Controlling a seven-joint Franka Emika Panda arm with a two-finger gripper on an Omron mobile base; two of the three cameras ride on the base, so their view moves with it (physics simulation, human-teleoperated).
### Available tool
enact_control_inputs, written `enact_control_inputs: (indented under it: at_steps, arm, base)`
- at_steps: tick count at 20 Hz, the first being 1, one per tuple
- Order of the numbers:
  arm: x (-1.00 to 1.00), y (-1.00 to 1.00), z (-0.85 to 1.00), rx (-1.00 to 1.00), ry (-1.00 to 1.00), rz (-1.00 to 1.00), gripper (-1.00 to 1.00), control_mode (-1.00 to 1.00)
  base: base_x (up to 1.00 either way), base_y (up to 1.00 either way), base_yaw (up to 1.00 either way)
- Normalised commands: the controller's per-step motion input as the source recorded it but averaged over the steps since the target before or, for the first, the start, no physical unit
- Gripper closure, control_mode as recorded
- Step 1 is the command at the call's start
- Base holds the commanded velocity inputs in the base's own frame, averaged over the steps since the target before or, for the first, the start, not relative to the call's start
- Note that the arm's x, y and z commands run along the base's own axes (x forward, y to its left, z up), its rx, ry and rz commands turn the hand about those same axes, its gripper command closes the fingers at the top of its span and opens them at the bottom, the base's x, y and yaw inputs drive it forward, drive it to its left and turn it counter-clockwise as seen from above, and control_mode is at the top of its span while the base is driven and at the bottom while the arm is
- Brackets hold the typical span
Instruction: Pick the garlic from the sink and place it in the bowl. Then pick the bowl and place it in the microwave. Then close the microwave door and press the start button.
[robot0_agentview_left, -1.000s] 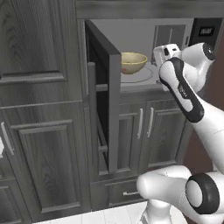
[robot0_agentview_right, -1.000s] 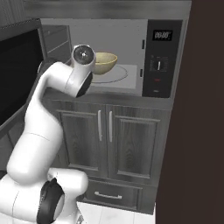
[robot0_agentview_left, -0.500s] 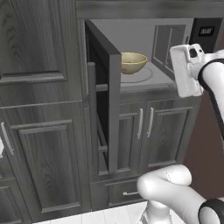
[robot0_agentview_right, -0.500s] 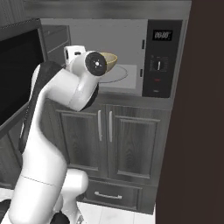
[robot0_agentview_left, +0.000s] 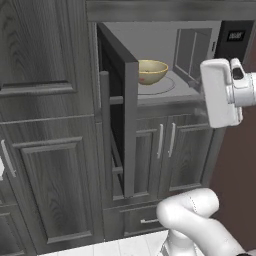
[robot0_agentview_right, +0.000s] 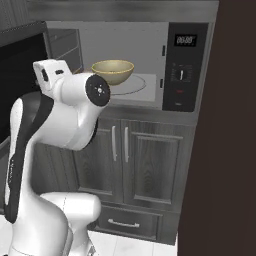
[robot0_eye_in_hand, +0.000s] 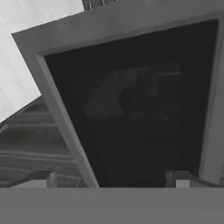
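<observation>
room: simulated kitchen, a wall of dark grey wooden cabinets (robot0_agentview_left: 45, 165) with the black built-in unit set among them above a pair of lower cabinet doors (robot0_agentview_right: 122, 165).
microwave (robot0_agentview_right: 150, 60): open, pale grey inside, control panel (robot0_agentview_right: 181, 67) with its small display on the right.
microwave door (robot0_agentview_left: 120, 125): swung out wide to the left, edge-on in the left base view, its bar handle (robot0_agentview_left: 106, 132) facing outward; the hand view looks at its dark glass window (robot0_eye_in_hand: 135, 109).
arm: raised in front of the opening, outside the cavity, hand turned toward the door, likely lining up to push it shut.
bowl (robot0_agentview_right: 113, 71): sits on the turntable inside, well back from the front edge, so the door's swing looks unobstructed.
gripper (robot0_eye_in_hand: 113, 181): two tips low in the hand view, spread apart, nothing between them.
garlic: not discernible; the bowl's inside is hidden from these angles.
step: judged to be door closing, start button next.
</observation>
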Motion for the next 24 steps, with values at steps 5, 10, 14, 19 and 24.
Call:
enact_control_inputs:
  at_steps: [5, 10, 14, 19, 24]
  arm:
    - [-1.00, 0.06, 0.27, 0.11, -0.09, 0.16, -1.00, -1.00]
    - [-1.00, 0.15, 0.17, 0.06, -0.07, 0.13, -1.00, -1.00]
    - [-1.00, 0.42, 0.02, 0.01, -0.09, 0.10, -1.00, -1.00]
    - [-1.00, 0.58, -0.01, 0.00, -0.09, 0.09, -1.00, -1.00]
    - [-0.89, 0.85, -0.07, -0.01, -0.04, 0.05, -1.00, -1.00]
  base:
    - [0.00, 0.00, 0.00]
    - [0.00, 0.00, 0.00]
    - [0.00, 0.00, 0.00]
    - [0.00, 0.00, 0.00]
    - [0.00, 0.00, 0.00]
